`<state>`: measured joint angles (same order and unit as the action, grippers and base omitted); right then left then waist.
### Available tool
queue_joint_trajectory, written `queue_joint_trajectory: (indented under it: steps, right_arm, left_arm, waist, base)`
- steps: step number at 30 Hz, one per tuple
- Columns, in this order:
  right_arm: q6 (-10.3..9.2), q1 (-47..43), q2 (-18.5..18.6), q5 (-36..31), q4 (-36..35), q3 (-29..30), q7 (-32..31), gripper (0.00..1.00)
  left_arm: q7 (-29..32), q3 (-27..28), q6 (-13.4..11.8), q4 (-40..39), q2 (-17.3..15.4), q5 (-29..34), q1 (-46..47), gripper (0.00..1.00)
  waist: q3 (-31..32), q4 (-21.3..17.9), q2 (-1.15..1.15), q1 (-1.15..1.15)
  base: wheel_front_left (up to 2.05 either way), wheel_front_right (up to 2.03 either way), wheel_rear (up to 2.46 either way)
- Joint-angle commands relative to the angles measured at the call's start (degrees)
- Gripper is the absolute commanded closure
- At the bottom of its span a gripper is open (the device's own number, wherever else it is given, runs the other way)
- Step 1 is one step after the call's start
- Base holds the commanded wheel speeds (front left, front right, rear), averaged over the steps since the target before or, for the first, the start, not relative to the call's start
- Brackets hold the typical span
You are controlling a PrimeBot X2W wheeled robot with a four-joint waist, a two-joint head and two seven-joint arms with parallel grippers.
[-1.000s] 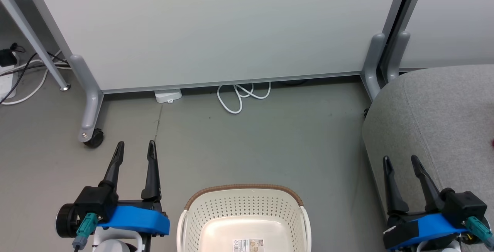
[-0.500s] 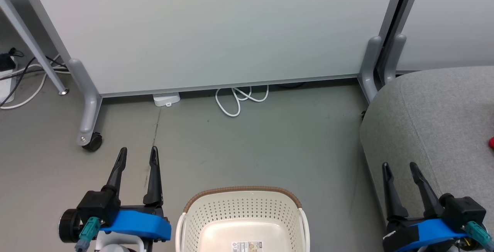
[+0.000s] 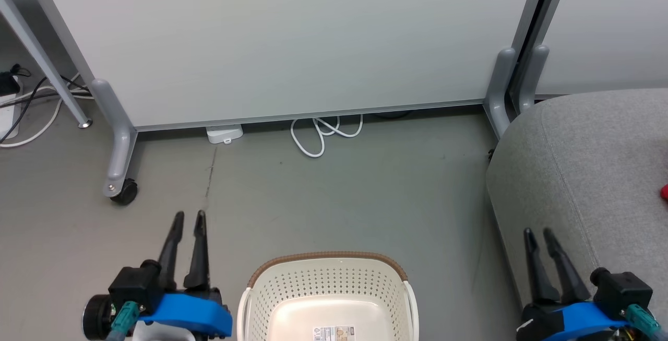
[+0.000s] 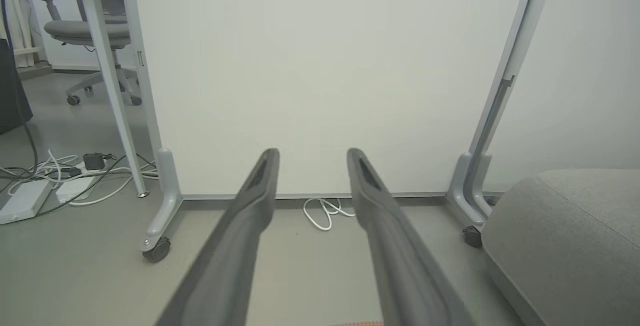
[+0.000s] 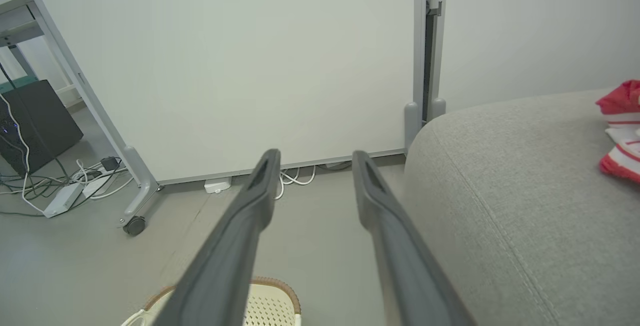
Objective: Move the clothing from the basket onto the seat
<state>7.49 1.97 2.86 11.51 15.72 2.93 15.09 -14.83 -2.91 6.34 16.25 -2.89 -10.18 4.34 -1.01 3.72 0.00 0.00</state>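
Note:
The cream basket [image 3: 326, 256] with its brown rim stands on the floor at the bottom centre, nothing in it but a paper label on its bottom; its rim also shows as the basket [image 5: 270, 282] below my right fingers. Red clothing [image 5: 620, 131] with white stripes lies on the grey seat [image 5: 500, 166] at the far right; a red speck of clothing [image 3: 664, 192] shows on the seat [image 3: 589, 163]. My left gripper [image 3: 189, 215] hovers left of the basket, open with a narrow gap and nothing between the fingers. My right gripper [image 3: 537, 232] stands the same way at the seat's near edge.
Wheeled partition panels [image 3: 292, 38] stand behind, one caster [image 3: 124, 192] at the left. A white cable loop [image 3: 321, 134] lies under the panel. Power strips and cables [image 4: 55, 181] lie at the far left, near an office chair [image 4: 80, 31].
The fingers of both grippers have come closer together, and both grippers have drawn back a little toward the bottom of the head view. Basket and seat have stayed put.

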Motion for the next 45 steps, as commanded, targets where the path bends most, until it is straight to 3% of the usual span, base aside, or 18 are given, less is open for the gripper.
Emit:
queue_joint_trajectory:
  steps: [1, 26, 45]
  right_arm:
    - [0.00, -0.13, -0.03, 0.06, 0.29, 0.03, -0.09, 1.00]
    - [0.00, 1.22, -0.02, 24.45, -0.06, 1.14, -6.66, 1.00]
    - [0.00, 2.20, 0.02, 38.82, -0.56, 1.79, -10.52, 1.00]
  left_arm:
    - [0.07, 0.03, 0.01, 0.29, 0.01, -0.05, -0.25, 1.00]
    - [6.56, 2.96, 0.39, -0.15, 0.01, -24.82, 0.27, 1.00]
    - [10.35, 4.66, 0.63, -0.78, 0.00, -39.43, 0.83, 1.00]
  waist:
    - [0.00, 0.00, 0.00, 0.00]
    - [0.16, -0.72, 0.00, 0.00]
    - [0.28, -1.25, 0.00, 0.00]
  base:
    - [0.00, 0.00, 0.00]
    - [0.00, 0.00, 0.00]
    - [0.00, 0.00, 0.00]
